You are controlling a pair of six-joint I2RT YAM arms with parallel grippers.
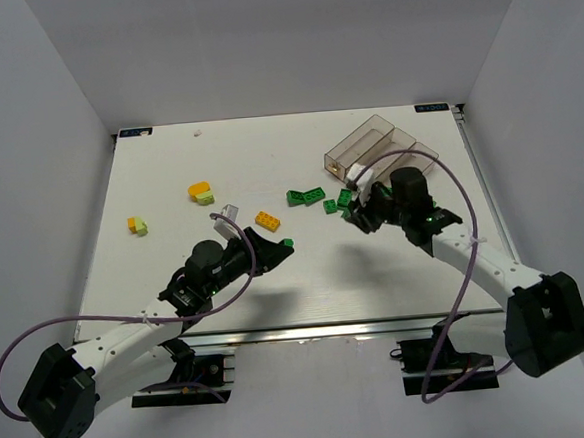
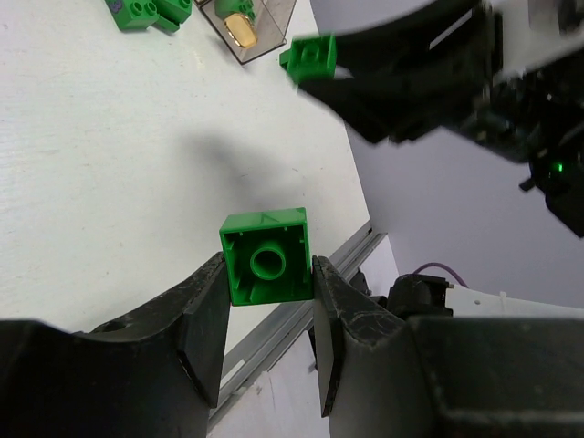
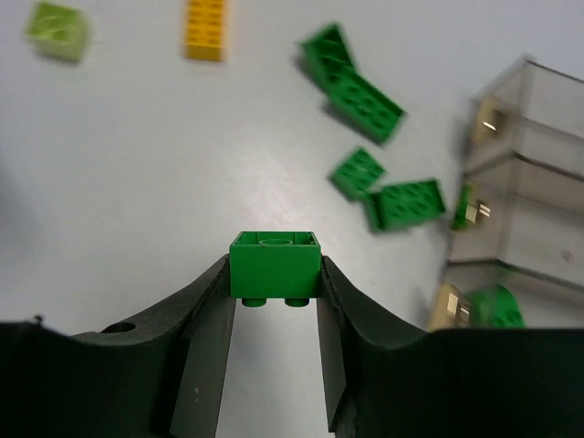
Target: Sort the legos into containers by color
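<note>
Right wrist view: your right gripper (image 3: pixel 274 278) clamps a small dark green studded plastic brick (image 3: pixel 274 262) near the three joined clear smoky plastic bins (image 3: pixel 538 173). Farther from the bins, your left gripper (image 2: pixel 269 278) pinches a second green brick (image 2: pixel 266 254). Carry each over the bin that seems to hold green, lower it, then open.

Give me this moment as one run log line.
left hand: shut on green brick | right hand: shut on second green brick | loose bricks: on table outside bins
</note>
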